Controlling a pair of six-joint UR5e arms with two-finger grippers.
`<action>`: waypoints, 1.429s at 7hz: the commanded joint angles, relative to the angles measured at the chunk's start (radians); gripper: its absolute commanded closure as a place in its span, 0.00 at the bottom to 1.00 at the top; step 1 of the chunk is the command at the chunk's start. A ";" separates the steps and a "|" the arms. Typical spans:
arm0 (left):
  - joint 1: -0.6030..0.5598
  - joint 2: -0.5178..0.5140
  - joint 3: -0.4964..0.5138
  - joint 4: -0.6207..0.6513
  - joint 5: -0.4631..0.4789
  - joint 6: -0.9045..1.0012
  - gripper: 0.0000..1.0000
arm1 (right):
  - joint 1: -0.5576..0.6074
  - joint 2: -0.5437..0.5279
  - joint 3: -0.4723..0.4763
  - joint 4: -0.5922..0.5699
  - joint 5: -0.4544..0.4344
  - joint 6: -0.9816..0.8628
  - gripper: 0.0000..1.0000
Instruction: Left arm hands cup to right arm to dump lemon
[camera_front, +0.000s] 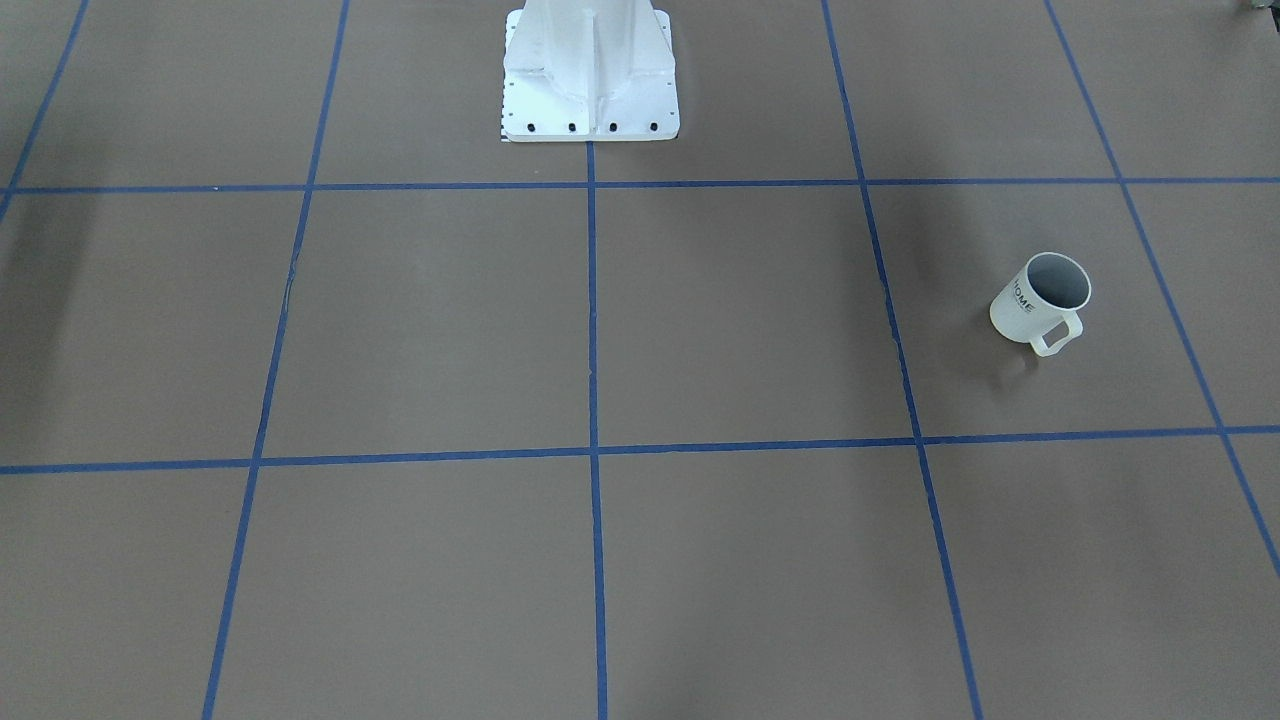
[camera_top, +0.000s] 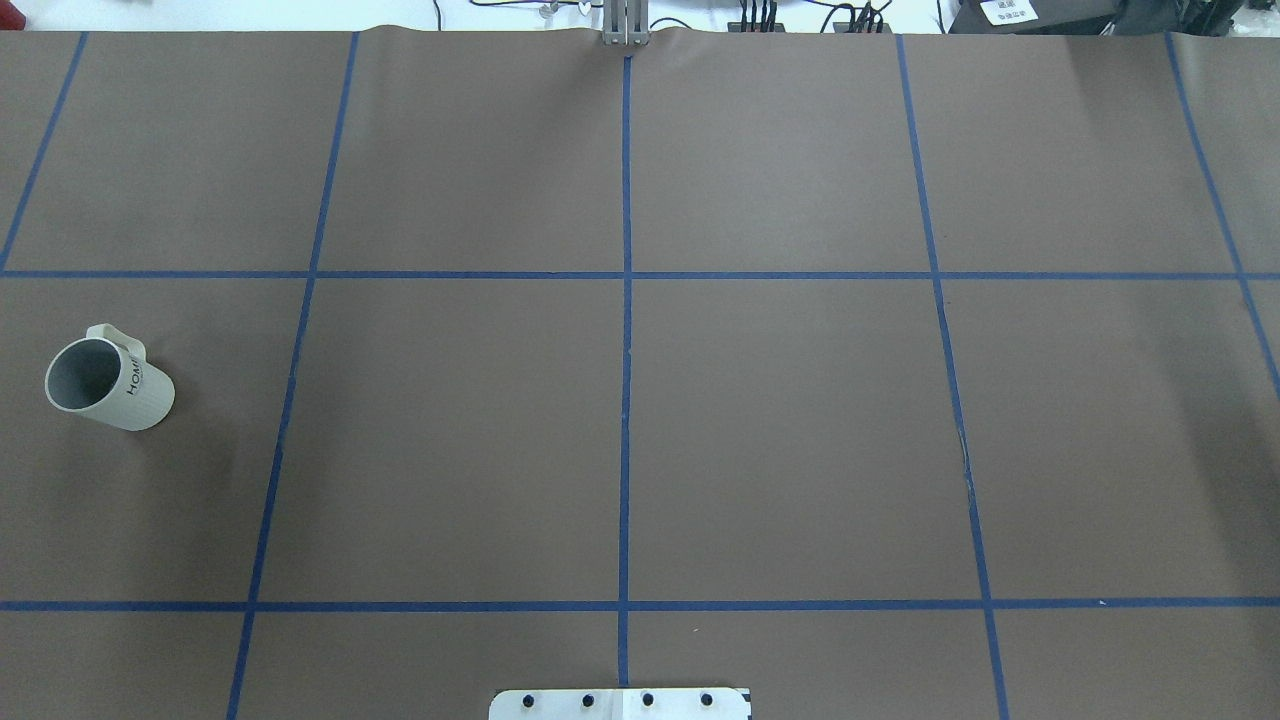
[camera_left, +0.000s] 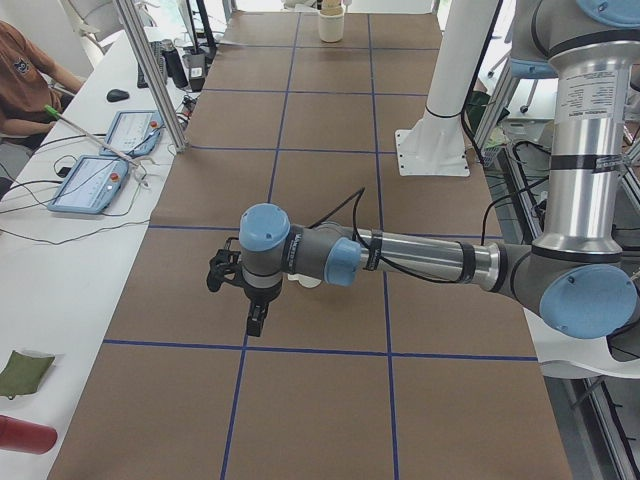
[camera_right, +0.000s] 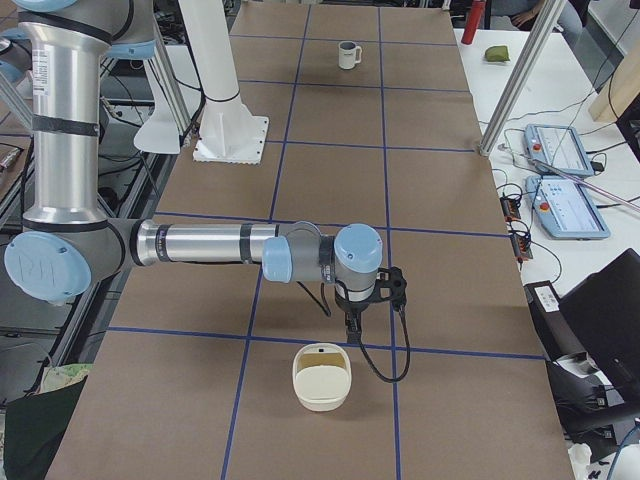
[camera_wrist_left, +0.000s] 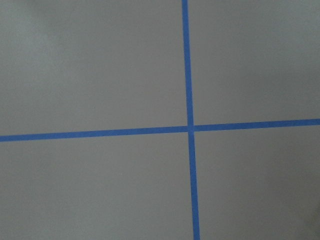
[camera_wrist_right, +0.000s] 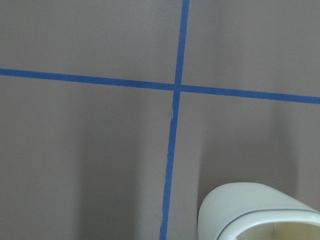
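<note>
At the robot's far left, the cup (camera_top: 108, 385) is seen standing upright on the brown-papered table (camera_top: 780, 430). It sits inside one square of the blue tape grid (camera_top: 625, 400), apart from every line, with its handle turned away from the robot. It is touched by nothing, and bare paper lies all round it. Its floor is masked by its own wall, so the contents cannot be made out.

The left gripper (camera_left: 253, 328) is shown only from the table's left end, pointed down over the paper on an outstretched arm. Whether it is released or clenched cannot be told. A pale shape behind its wrist is too covered to be named. Only a tape crossing is caught by the left wrist camera.

Broad bare paper is spread before the robot base (camera_top: 620, 703). Both arms fall outside the overhead and front views.

The right gripper (camera_right: 351, 328) is likewise seen only from the right end, pointed down near a cream bin (camera_right: 322, 400). Its state cannot be told either. In the right wrist view only the bin's rounded corner is shown, cut off by the bottom edge.
</note>
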 joint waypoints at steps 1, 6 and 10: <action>0.053 -0.015 -0.076 -0.007 -0.006 -0.036 0.00 | 0.000 -0.002 0.031 -0.001 0.002 0.001 0.00; 0.313 0.146 -0.087 -0.324 -0.036 -0.615 0.00 | 0.000 0.000 0.091 0.000 0.002 0.001 0.00; 0.424 0.148 -0.077 -0.351 0.018 -0.709 0.00 | -0.001 0.003 0.112 0.002 0.000 0.001 0.00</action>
